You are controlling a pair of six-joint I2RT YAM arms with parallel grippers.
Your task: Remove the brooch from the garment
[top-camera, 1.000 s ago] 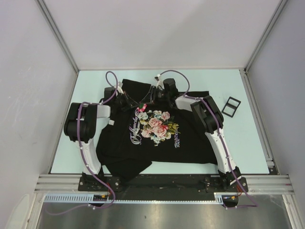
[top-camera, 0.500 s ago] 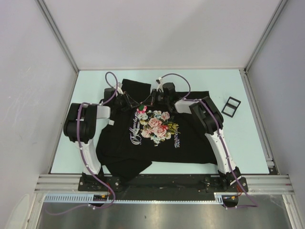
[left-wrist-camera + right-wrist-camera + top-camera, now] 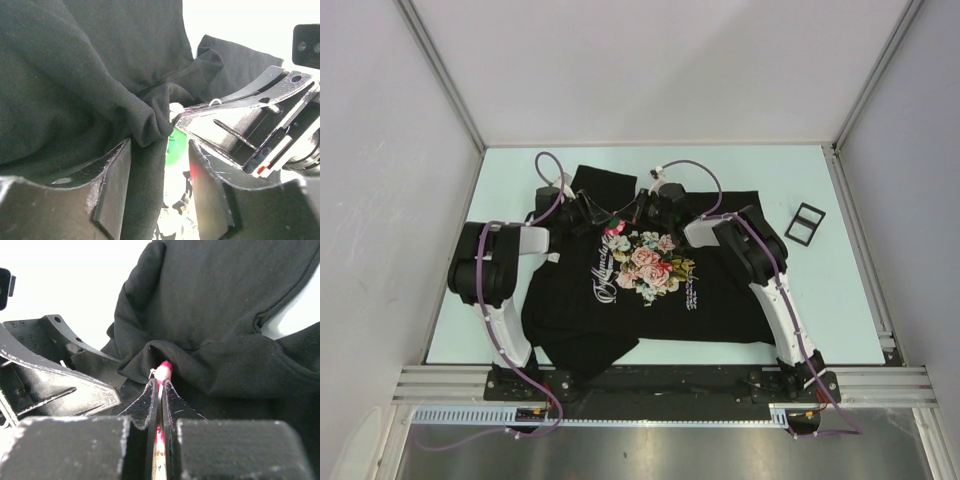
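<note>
The garment (image 3: 620, 300), a black T-shirt with a rose print, lies flat on the table; both arms reach over its collar end. The brooch (image 3: 163, 372), small, pink and pale, sticks up from a bunched fold of cloth, and it shows as a pink dot (image 3: 614, 229) from above. My right gripper (image 3: 160, 381) is shut on the brooch, which pokes out past its fingertips. My left gripper (image 3: 157, 165) faces it with jaws apart. A fold of the garment (image 3: 150, 125) hangs loosely between them, against the left finger (image 3: 112, 185).
A small black rectangular frame (image 3: 805, 222) lies on the pale green table (image 3: 840, 300) right of the shirt. Grey walls close in the table on three sides. In the left wrist view the right gripper's black body (image 3: 245, 125) sits very close.
The right gripper has closed on the brooch. The left gripper has opened and let go of the cloth fold. Both arms have shifted slightly left.
</note>
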